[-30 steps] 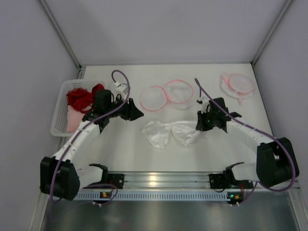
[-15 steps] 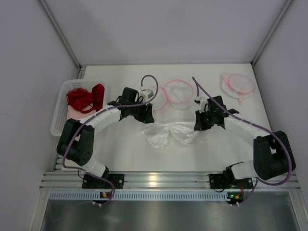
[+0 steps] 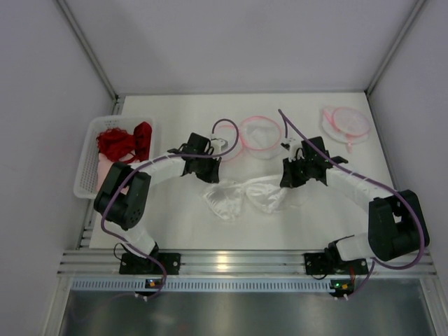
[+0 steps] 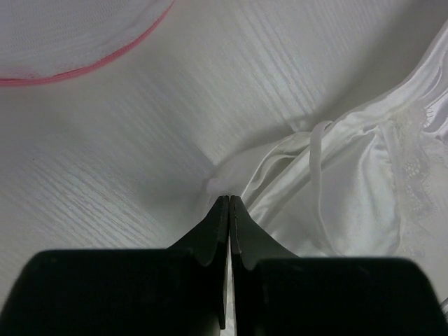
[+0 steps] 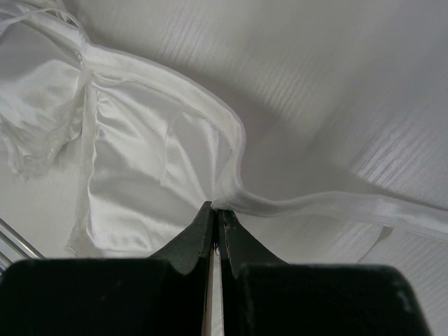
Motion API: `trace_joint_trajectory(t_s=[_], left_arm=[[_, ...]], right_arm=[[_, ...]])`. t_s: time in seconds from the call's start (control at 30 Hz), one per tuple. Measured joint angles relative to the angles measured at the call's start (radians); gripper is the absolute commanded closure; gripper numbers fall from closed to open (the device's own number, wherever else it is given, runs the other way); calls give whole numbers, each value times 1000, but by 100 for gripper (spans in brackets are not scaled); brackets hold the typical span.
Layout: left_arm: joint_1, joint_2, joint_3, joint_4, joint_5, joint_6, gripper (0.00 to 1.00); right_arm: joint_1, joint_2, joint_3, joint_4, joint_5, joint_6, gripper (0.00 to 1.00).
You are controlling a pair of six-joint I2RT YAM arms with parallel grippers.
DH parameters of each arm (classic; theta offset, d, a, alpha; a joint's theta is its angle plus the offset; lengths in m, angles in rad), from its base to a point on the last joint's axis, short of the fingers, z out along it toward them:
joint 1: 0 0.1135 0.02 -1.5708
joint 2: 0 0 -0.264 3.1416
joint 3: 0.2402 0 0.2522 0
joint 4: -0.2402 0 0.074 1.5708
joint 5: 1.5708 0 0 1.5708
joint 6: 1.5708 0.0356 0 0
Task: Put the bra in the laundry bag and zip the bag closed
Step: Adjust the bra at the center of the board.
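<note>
The white satin bra (image 3: 245, 196) lies spread on the table in front of the open pink-rimmed mesh laundry bag (image 3: 260, 133). My left gripper (image 3: 212, 170) is at the bra's left end. In the left wrist view its jaws (image 4: 229, 199) are shut, pinching the bra's (image 4: 350, 182) edge at the tips, with the bag's mesh (image 4: 70, 28) beyond. My right gripper (image 3: 287, 179) is at the bra's right end. In the right wrist view its jaws (image 5: 215, 206) are shut on the hem of the bra (image 5: 140, 161), where a strap runs off to the right.
A white basket (image 3: 84, 171) with red garments (image 3: 122, 140) stands at the left edge. A second pink-rimmed mesh bag (image 3: 346, 122) lies at the back right. Walls enclose the table on three sides.
My left arm has swung right from beside the basket to the bra's left end. My right gripper has edged slightly left at the bra's right end. The bra has shifted a little.
</note>
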Motion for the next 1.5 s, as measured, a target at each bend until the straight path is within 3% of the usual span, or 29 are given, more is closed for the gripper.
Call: trace_joint_trajectory(t_s=[0.2, 0.23, 0.33, 0.37, 0.53, 0.97, 1.07, 1.17, 1.27, 1.5], left_arm=[[0, -24, -3, -4, -40, 16, 100], [0, -39, -7, -6, -44, 20, 96], [0, -115, -16, -13, -33, 58, 64], [0, -143, -16, -13, -23, 70, 63], [-9, -170, 16, -19, 12, 118, 59], [-117, 43, 122, -58, -26, 253, 58], [-125, 77, 122, -68, -51, 272, 64], [-126, 95, 121, -80, -83, 284, 86], [-126, 94, 121, -80, -102, 294, 100], [-116, -33, 49, -106, -163, 280, 100]], right_arm=[[0, 0, 5, -2, -9, -24, 100], [0, 0, 5, -2, -10, -27, 100], [0, 0, 5, -2, -15, -35, 100], [0, 0, 5, -3, -16, -36, 100], [0, 0, 5, -3, -20, -38, 100], [0, 24, 5, -2, -30, -44, 100], [0, 27, 5, -2, -31, -43, 100], [0, 29, 5, -2, -31, -44, 100], [0, 29, 5, -2, -31, -44, 100], [0, 29, 5, -1, -31, -43, 100]])
